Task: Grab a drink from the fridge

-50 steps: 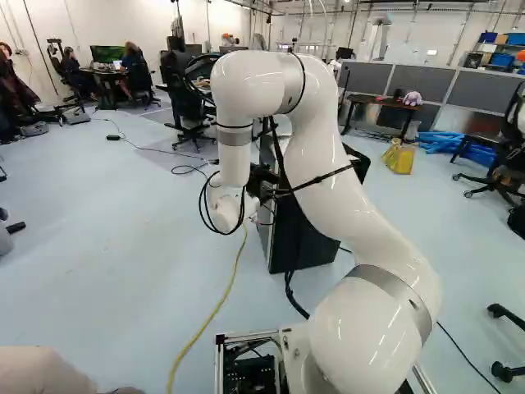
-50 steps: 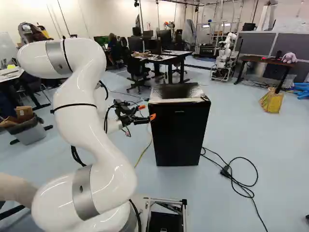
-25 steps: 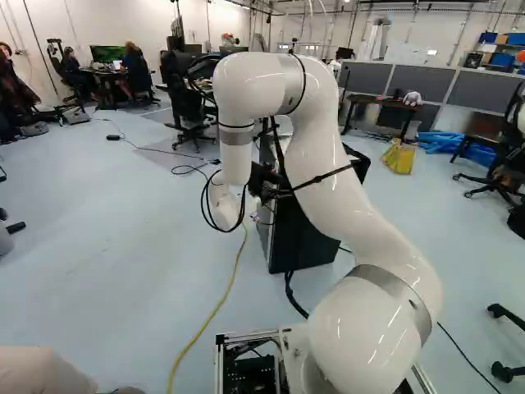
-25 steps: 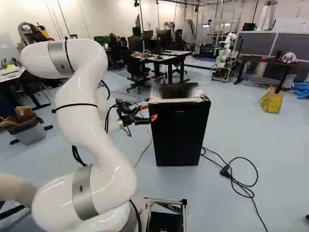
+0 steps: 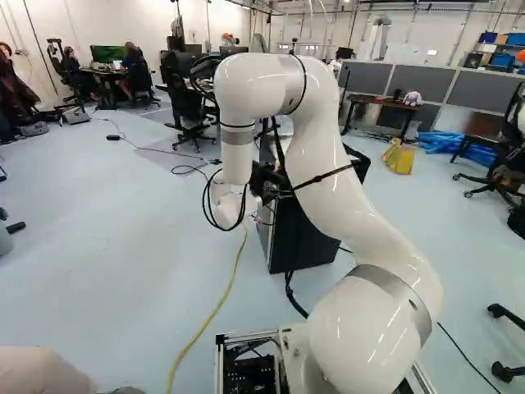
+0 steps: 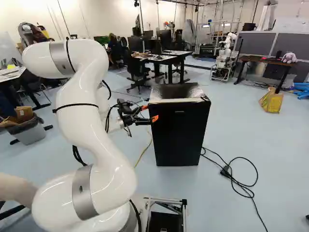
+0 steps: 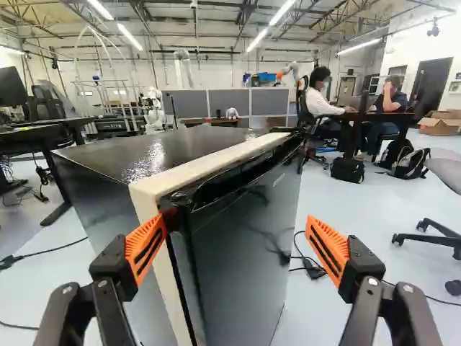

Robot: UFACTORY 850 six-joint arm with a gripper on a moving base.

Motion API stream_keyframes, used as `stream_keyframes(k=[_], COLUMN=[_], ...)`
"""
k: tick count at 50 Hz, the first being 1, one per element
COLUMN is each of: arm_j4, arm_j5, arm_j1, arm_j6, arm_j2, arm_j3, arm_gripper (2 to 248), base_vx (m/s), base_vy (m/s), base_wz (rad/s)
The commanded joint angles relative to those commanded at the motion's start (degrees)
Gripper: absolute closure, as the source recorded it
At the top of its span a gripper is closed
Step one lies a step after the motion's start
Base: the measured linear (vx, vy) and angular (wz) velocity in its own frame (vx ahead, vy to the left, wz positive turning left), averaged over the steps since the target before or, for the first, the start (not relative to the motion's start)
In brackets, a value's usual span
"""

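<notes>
The arm (image 6: 79, 113) has edged toward the fridge (image 6: 178, 137); the hand (image 6: 150, 113) stands wide, one pad (image 7: 146, 246) by the door (image 7: 248, 267).

The fridge (image 6: 178, 137) is shiny black, with a cream strip (image 7: 209, 166) just behind its front edge. The arm (image 6: 91, 140) is white with grey rings and thin black bands. The gripper (image 6: 149, 113) is black, and its pads (image 7: 146, 247) are bright orange with dark stripes. The floor (image 5: 107, 246) is pale blue. The long cord (image 5: 205, 320) is yellow.
</notes>
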Motion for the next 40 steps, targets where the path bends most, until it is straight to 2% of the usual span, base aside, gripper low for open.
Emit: stream_keyframes(k=[23, 40], arm_j4=[2.61, 4.73], arm_j5=[0.00, 0.00], arm_j1=[0.08, 1.50], arm_j6=[0.00, 0.00], arm_j2=[0.12, 1.60], arm_j3=[0.28, 4.01], arm_gripper=[3, 3], base_vx=[0.000, 0.000], base_vy=[0.000, -0.001], base_wz=[0.000, -0.004])
